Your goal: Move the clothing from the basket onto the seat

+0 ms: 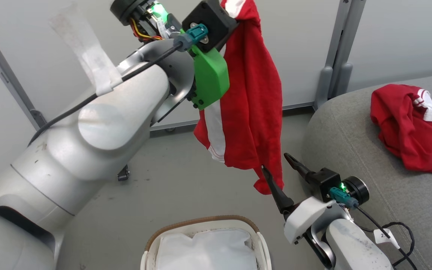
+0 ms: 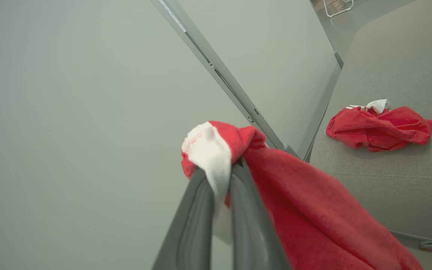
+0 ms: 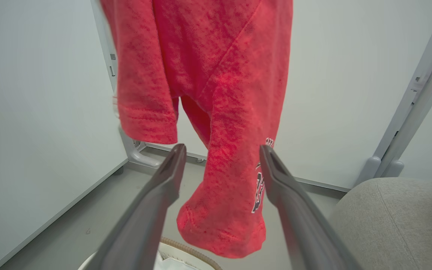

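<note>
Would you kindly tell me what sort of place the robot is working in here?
Probably a test room staged as a home laundry corner: plain partition panels on grey metal posts, a bare grey floor, and a grey couch seat near a laundry basket.

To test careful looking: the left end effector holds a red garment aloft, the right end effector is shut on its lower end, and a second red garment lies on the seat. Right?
One slip: the right end effector is open, fingers either side of the red garment's lower end, per the right wrist view. The rest stands.
</note>
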Robot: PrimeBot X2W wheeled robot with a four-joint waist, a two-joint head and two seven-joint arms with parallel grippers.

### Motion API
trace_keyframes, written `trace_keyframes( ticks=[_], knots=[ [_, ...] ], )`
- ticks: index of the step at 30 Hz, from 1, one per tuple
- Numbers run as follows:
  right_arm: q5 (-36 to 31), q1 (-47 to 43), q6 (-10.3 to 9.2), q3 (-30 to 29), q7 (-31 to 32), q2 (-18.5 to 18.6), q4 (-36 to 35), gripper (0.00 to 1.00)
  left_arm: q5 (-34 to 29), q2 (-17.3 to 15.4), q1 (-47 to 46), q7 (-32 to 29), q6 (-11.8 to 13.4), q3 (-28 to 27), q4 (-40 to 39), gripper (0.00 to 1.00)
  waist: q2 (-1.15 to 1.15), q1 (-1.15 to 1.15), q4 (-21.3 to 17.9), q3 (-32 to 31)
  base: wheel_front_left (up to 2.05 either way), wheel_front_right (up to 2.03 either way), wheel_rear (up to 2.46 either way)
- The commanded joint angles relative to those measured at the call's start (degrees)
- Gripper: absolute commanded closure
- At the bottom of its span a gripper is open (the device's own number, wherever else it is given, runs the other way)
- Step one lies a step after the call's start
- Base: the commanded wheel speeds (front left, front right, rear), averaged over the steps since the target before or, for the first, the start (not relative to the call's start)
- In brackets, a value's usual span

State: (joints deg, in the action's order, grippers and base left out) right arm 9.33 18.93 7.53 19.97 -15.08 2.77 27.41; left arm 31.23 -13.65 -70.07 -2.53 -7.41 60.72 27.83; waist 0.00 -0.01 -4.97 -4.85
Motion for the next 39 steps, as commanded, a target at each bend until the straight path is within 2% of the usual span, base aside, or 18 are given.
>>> trace_keyframes(
  ticks=[1,7,12,13,14,15,16,17,18,26,28,29,34,39],
  knots=[
    [0.0,1.0,-0.08,0.2,-0.1,0.2,1.1,0.0,0.3,0.7,-1.1,-0.2,-0.1,0.3,-0.5,1.0,0.0,0.01,1.3,-0.7,0.0,0.0,0.0],
    [-3.0,4.8,-0.08,-2.4,-0.1,0.2,5.3,0.0,1.0,2.6,-1.8,0.2,0.0,1.3,-2.2,1.0,0.0,0.01,3.2,-1.0,0.0,0.0,0.0],
    [-4.0,7.4,-0.08,-3.6,-0.1,0.2,7.4,0.0,1.6,2.8,-1.4,0.8,0.0,1.8,-4.0,1.0,0.0,0.01,4.3,-1.1,0.0,0.0,0.0],
    [-4.1,7.8,-0.08,-3.4,-0.1,0.2,7.6,0.11,1.9,2.6,-0.8,0.9,0.2,1.7,-4.1,1.0,0.0,0.01,4.5,-1.1,0.0,0.0,0.0],
    [-4.2,8.2,-0.08,-3.6,-0.1,0.2,7.4,0.58,2.0,2.2,0.0,0.8,0.4,1.7,-4.1,1.0,0.0,0.01,4.5,-1.1,0.0,0.0,0.0],
    [-3.9,8.4,-0.08,-4.0,-0.1,0.2,7.1,0.64,2.3,1.9,0.7,0.8,0.7,1.7,-4.2,1.0,0.0,0.01,4.5,-1.2,0.0,0.0,0.0],
    [-3.6,8.4,-0.08,-4.5,-0.1,0.3,6.8,0.78,2.6,1.5,1.6,0.9,0.9,1.7,-4.1,1.0,0.0,0.01,4.5,-1.2,0.0,0.0,0.0],
    [-3.5,8.3,-0.08,-4.9,-0.1,0.3,6.4,0.86,2.8,1.0,2.5,1.0,1.1,1.8,-4.0,1.0,0.0,0.01,4.4,-1.1,0.0,0.0,0.0],
    [-3.6,8.2,-0.08,-5.1,-0.1,0.2,6.0,1.0,3.1,0.6,3.2,1.1,1.4,1.8,-3.9,1.0,0.0,0.01,4.4,-1.0,0.0,0.0,0.0],
    [-3.5,6.2,-0.08,-5.8,-0.1,0.2,2.9,1.0,6.8,-2.7,13.5,4.3,3.8,1.1,-2.1,1.0,0.0,0.01,3.2,-0.5,0.0,0.0,0.0],
    [-3.2,5.8,-0.08,-6.0,-0.1,0.2,2.5,1.0,7.8,-3.0,17.2,6.3,4.8,0.9,-1.2,0.54,0.0,0.01,2.8,-0.5,0.0,0.0,0.0],
    [-3.1,5.7,-0.08,-6.3,-0.1,0.2,2.4,1.0,8.5,-2.9,19.1,7.6,5.6,0.4,-0.6,0.0,0.0,0.01,2.7,-0.5,0.0,0.0,0.0],
    [-4.2,5.3,-0.08,-7.6,-0.1,0.2,2.6,1.0,10.8,-2.2,26.7,12.5,7.0,0.0,2.8,0.0,0.0,0.01,2.2,-0.1,0.0,0.0,0.0],
    [-4.9,5.0,-0.08,-9.2,-0.1,0.2,2.2,1.0,12.7,-1.1,32.9,16.2,6.8,-0.8,5.4,0.0,0.0,0.01,2.0,0.3,0.0,0.0,0.0]
  ],
)
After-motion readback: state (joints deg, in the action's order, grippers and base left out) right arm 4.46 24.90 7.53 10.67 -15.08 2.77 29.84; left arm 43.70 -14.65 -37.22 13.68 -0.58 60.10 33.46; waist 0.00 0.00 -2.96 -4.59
